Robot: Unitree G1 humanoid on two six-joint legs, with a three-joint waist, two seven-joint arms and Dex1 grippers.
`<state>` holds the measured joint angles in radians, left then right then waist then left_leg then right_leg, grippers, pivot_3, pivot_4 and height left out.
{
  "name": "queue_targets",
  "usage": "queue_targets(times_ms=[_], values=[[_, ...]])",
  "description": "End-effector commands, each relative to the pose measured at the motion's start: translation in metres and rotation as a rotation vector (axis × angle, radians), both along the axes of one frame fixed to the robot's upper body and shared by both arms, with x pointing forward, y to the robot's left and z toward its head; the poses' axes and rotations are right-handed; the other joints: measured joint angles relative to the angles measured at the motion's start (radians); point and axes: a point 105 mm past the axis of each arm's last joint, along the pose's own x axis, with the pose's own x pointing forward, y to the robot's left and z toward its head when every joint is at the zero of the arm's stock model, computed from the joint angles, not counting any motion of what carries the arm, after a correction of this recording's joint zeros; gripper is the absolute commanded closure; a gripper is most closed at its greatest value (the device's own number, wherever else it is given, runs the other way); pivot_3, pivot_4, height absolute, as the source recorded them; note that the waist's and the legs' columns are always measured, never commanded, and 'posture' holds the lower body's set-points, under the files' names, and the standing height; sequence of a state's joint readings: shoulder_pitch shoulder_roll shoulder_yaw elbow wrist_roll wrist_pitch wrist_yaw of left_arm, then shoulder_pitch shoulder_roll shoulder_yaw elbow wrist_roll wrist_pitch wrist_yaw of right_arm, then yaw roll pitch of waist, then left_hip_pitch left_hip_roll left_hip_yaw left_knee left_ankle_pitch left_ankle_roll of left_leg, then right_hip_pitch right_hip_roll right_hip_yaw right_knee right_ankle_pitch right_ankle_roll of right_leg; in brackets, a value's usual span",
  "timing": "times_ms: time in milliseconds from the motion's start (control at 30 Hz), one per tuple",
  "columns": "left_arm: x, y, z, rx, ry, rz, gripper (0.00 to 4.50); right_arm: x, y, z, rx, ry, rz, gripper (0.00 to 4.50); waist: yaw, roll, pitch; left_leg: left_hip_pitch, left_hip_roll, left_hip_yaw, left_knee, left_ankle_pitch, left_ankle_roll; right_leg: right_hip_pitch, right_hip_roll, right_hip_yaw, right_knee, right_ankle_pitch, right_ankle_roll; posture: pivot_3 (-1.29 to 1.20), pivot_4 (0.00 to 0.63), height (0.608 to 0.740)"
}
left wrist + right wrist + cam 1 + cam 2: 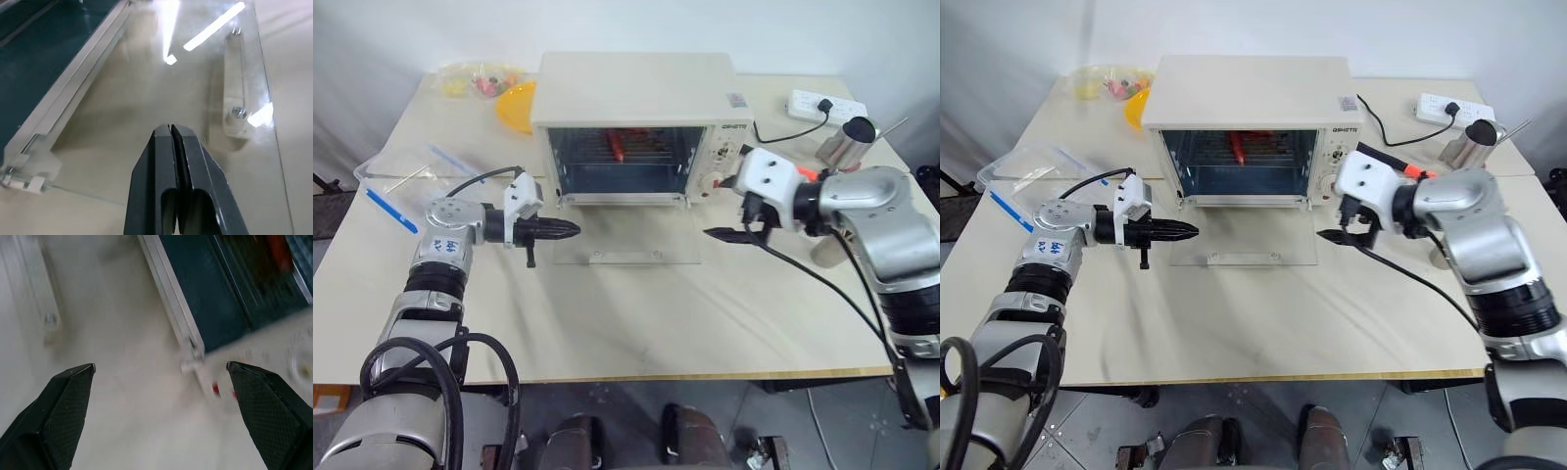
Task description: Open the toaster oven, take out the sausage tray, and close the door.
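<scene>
Left gripper (570, 230) pinched shut and empty beside the left edge of the door (625, 243), right gripper (717, 233) spread wide and empty off its right edge. Oven (636, 103) open, door flat on the table (636, 313), sausage tray (628, 147) inside with red sausages. Seen from the left wrist: glass and bar handle (234, 93) just past the fingertips.

Toaster oven (636, 122) at table (636, 323) rear-centre; door (625, 238) flat before it; sausage tray (622, 149) inside
</scene>
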<state>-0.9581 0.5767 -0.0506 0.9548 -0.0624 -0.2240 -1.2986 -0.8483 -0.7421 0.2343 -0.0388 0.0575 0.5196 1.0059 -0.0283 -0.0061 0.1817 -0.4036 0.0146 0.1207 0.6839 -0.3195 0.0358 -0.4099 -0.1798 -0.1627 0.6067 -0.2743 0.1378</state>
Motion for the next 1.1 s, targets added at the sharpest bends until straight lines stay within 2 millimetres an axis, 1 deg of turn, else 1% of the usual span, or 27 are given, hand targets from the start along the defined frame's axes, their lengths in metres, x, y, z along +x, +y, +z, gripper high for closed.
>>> queue_targets(times_ms=[33, 133, 167, 233, 300, 367, 433, 500, 600, 700, 767, 833, 900, 1033, 1100], values=[[-0.003, 0.005, -0.011, 0.095, -0.036, -0.008, 4.45, 0.001, 0.023, 0.014, 0.031, -0.098, 0.047, 0.00, 0.000, 0.000, 0.000, 0.000, 0.000, 0.000, 0.000, 0.000, 0.000, 0.000, 0.000, 0.000, 0.000, 0.000, 0.000, 0.00, 0.150, 0.740], [-0.006, 0.007, -0.020, 0.162, -0.066, -0.028, 4.45, 0.009, 0.036, 0.011, 0.032, -0.151, 0.044, 0.00, -0.002, 0.000, 0.000, 0.000, 0.000, 0.000, 0.000, 0.000, 0.000, 0.000, 0.000, 0.000, 0.003, 0.000, 0.000, 0.00, 0.150, 0.740], [-0.006, 0.007, -0.022, 0.180, -0.092, -0.027, 4.45, 0.013, 0.043, 0.010, 0.033, -0.170, 0.046, 0.00, -0.002, 0.000, 0.000, 0.000, 0.000, 0.000, 0.000, 0.000, 0.000, 0.000, 0.000, 0.000, 0.003, 0.000, 0.000, 0.00, 0.150, 0.740], [-0.003, 0.005, -0.016, 0.137, -0.176, 0.010, 4.45, 0.022, 0.061, 0.009, 0.058, -0.201, 0.029, 0.00, -0.003, 0.000, -0.001, 0.001, 0.000, 0.000, 0.000, 0.000, 0.000, 0.000, 0.000, 0.000, 0.003, 0.000, 0.000, 0.00, 0.150, 0.740], [0.002, 0.006, -0.007, 0.070, -0.220, 0.072, 4.45, 0.029, 0.070, 0.010, 0.061, -0.233, 0.017, 0.00, -0.005, 0.000, -0.001, 0.002, 0.000, -0.001, 0.000, 0.000, 0.000, 0.000, -0.001, 0.001, 0.004, 0.000, 0.000, 0.00, 0.150, 0.740], [0.000, 0.005, 0.005, -0.022, -0.267, 0.100, 4.45, 0.040, 0.072, 0.008, 0.011, -0.268, -0.031, 0.00, -0.008, 0.000, -0.001, 0.002, 0.000, -0.001, 0.000, 0.001, 0.000, -0.001, 0.000, 0.001, 0.005, 0.000, 0.000, 0.00, 0.150, 0.740], [-0.002, 0.010, 0.023, -0.218, -0.302, 0.199, 4.45, 0.056, 0.080, 0.013, -0.003, -0.342, -0.081, 0.00, -0.012, 0.000, -0.001, 0.001, 0.000, -0.002, 0.000, 0.001, 0.000, -0.002, -0.001, 0.002, 0.006, 0.000, 0.000, 0.00, 0.150, 0.740], [-0.005, 0.015, 0.034, -0.356, -0.307, 0.277, 4.45, 0.067, 0.084, 0.015, -0.004, -0.378, -0.118, 0.00, -0.018, 0.000, -0.001, 0.001, 0.000, -0.006, 0.000, 0.001, 0.000, -0.002, -0.001, 0.002, 0.006, 0.000, 0.000, 0.00, 0.150, 0.740], [-0.016, 0.019, 0.049, -0.528, -0.323, 0.351, 3.88, 0.083, 0.084, 0.014, -0.038, -0.425, -0.179, 0.00, -0.027, 0.000, -0.001, 0.001, 0.000, -0.011, 0.000, 0.001, 0.000, -0.002, -0.002, 0.002, 0.010, 0.000, 0.000, 0.00, 0.150, 0.740], [-0.031, 0.023, 0.068, -0.725, -0.361, 0.414, 3.00, 0.093, 0.090, 0.013, -0.084, -0.479, -0.195, 0.00, -0.030, 0.000, -0.001, 0.001, 0.001, -0.015, 0.000, 0.001, 0.000, -0.002, -0.002, 0.002, 0.012, 0.000, 0.000, 0.00, 0.150, 0.740], [-0.043, 0.025, 0.075, -0.836, -0.382, 0.448, 2.39, 0.098, 0.095, 0.010, -0.119, -0.507, -0.195, 0.00, -0.033, 0.000, -0.001, 0.001, 0.002, -0.015, 0.000, 0.001, 0.000, -0.001, -0.002, 0.002, 0.012, 0.000, 0.000, 0.00, 0.150, 0.740], [-0.054, 0.024, 0.074, -0.887, -0.373, 0.466, 1.73, 0.100, 0.099, 0.007, -0.146, -0.527, -0.189, 0.00, -0.034, 0.000, -0.001, 0.001, 0.002, -0.015, 0.000, 0.001, 0.000, -0.001, -0.003, 0.003, 0.012, 0.000, 0.000, 0.00, 0.150, 0.740], [-0.062, 0.023, 0.071, -0.896, -0.379, 0.486, 1.10, 0.101, 0.102, 0.004, -0.170, -0.538, -0.180, 0.00, -0.034, 0.000, -0.001, 0.001, 0.001, -0.015, 0.000, 0.001, 0.000, -0.001, -0.002, 0.002, 0.012, 0.000, 0.000, 0.00, 0.150, 0.740], [-0.078, 0.025, 0.061, -0.903, -0.375, 0.544, 0.02, 0.102, 0.109, 0.000, -0.205, -0.575, -0.159, 0.00, -0.033, 0.000, -0.001, 0.001, 0.002, -0.015, 0.000, 0.001, -0.001, -0.001, -0.002, 0.003, 0.012, 0.000, 0.000, 0.00, 0.150, 0.740], [-0.084, 0.025, 0.056, -0.898, -0.369, 0.559, 0.02, 0.102, 0.112, -0.002, -0.220, -0.592, -0.153, 0.00, -0.032, 0.000, -0.001, 0.001, 0.002, -0.015, 0.000, 0.001, -0.001, -0.001, -0.002, 0.003, 0.012, 0.000, 0.000, 0.00, 0.150, 0.740]])
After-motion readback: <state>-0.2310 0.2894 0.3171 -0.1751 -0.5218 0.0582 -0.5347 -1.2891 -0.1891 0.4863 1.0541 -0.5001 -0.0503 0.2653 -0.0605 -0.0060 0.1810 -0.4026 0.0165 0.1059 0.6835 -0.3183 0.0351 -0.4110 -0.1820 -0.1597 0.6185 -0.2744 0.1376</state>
